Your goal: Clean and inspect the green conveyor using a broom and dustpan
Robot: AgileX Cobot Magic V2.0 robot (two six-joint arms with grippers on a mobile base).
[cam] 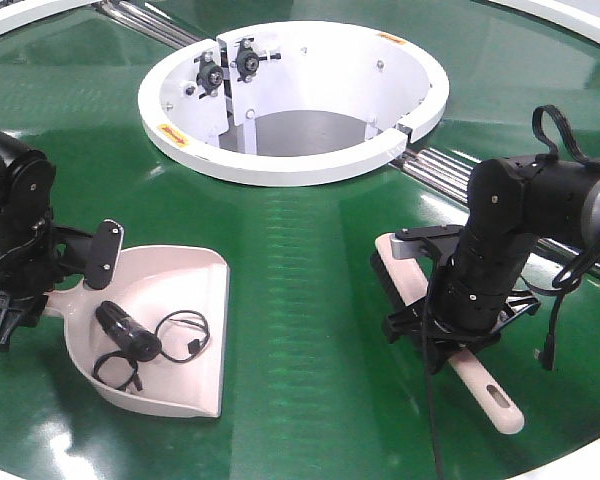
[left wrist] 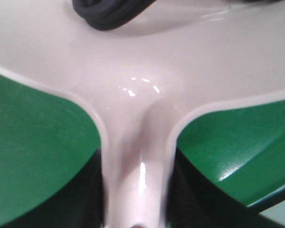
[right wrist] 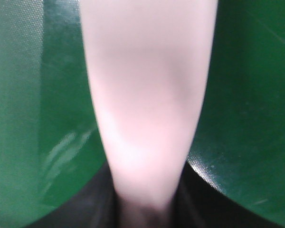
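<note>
Near the green conveyor's (cam: 310, 260) front-left edge, the left gripper (left wrist: 137, 209) was clamped on the handle of the dustpan (cam: 180, 290), which lay flat on the belt to catch sweepings (a black cabled gadget (cam: 130, 335) lay inside); toward the front-right edge, the right gripper (right wrist: 147, 209) pinched the broom (cam: 485, 390) mid-handle, seemingly ready for sweeping

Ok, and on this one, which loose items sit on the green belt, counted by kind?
dustpan: 1
broom: 1
black cabled device, lying in the dustpan: 1
Total: 3
</note>
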